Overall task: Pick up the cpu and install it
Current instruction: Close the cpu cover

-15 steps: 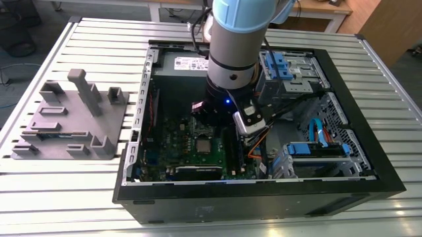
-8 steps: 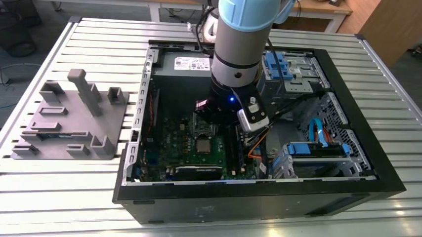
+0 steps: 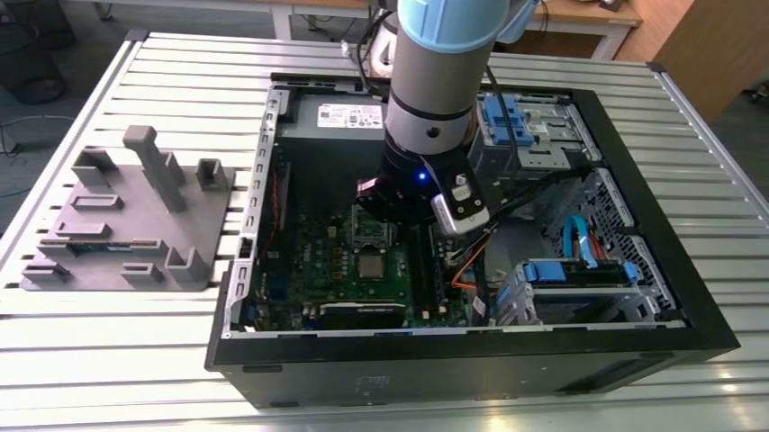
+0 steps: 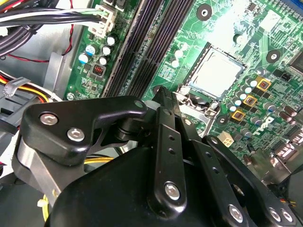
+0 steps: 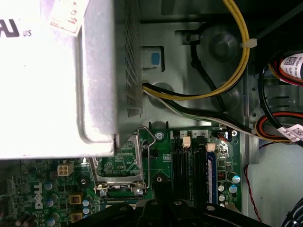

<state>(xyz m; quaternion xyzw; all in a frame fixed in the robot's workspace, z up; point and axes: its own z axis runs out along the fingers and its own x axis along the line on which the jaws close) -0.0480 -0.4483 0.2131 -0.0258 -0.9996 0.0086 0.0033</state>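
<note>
Where the exterior view takes in the slatted tabletop (image 3: 121,360), one open computer case (image 3: 673,346) lies on it, open face up.
- Contents of the case: green motherboard (image 3: 319,270), grey power supply (image 3: 342,115) at the far end, and drive bays with blue fittings (image 3: 520,121) toward the exterior view's right.
- The cpu (image 3: 369,266) sits flat in its socket on the motherboard, silver top up.
- The arm (image 3: 438,72) reaches down into the case. Its end effector (image 3: 384,216) is just beyond the cpu, apart from it.
- A grey moulded fixture (image 3: 121,216) stands on the tabletop at the exterior view's left, outside the case.

Second wrist view:
- The cpu (image 4: 217,73) lies seated inside the metal socket frame (image 4: 199,101), level with the board.
- Dark memory slots (image 4: 147,42) run beside the socket.
- A cable bundle (image 4: 28,21) enters a white connector at the board's edge.
- The end effector (image 4: 164,97) has its black fingertips drawn together, gripping nothing. The tips are near the socket frame and short of the cpu.

First wrist view:
- The power supply (image 5: 47,85) is seen close up. Yellow and black cables (image 5: 236,61) leave it across the case floor.
- The socket's hinged frame and wire lever (image 5: 142,156) are seen beside the memory slots (image 5: 189,165).
- The end effector (image 5: 161,184) is closed and empty over the board.
</note>
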